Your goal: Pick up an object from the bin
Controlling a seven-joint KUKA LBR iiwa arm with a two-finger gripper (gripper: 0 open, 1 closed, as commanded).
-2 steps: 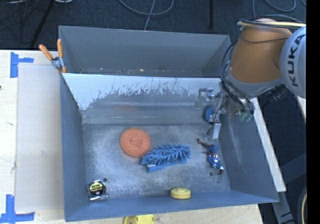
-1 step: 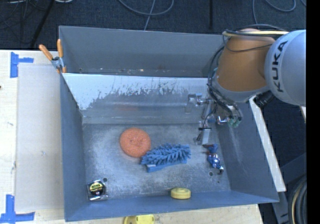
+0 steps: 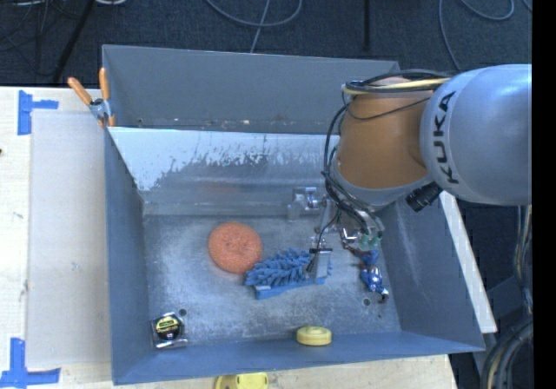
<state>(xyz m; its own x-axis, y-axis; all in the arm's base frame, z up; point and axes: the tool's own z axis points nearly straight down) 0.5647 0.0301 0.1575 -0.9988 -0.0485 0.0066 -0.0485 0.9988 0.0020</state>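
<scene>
Grey metal bin (image 3: pixel 126 274) with sloping walls and a flat floor flecked with pale dust. Near the floor's middle, a round orange scrub pad (image 3: pixel 234 247), lying flat. Close against its lower right edge, a blue bristly brush (image 3: pixel 278 273), set at a slant. Further right, a small blue object (image 3: pixel 373 281), too small to identify. By the front wall, a yellow disc (image 3: pixel 314 336). In the front left corner, a black and yellow tape measure (image 3: pixel 168 329).

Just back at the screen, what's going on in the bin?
The KUKA arm reaches in from the right, its hand down at the right end of a blue bristly brush mid-bin. An orange round scrubber lies just left of it, a tape measure and yellow disc near the front wall. Nothing looks lifted yet.
</scene>
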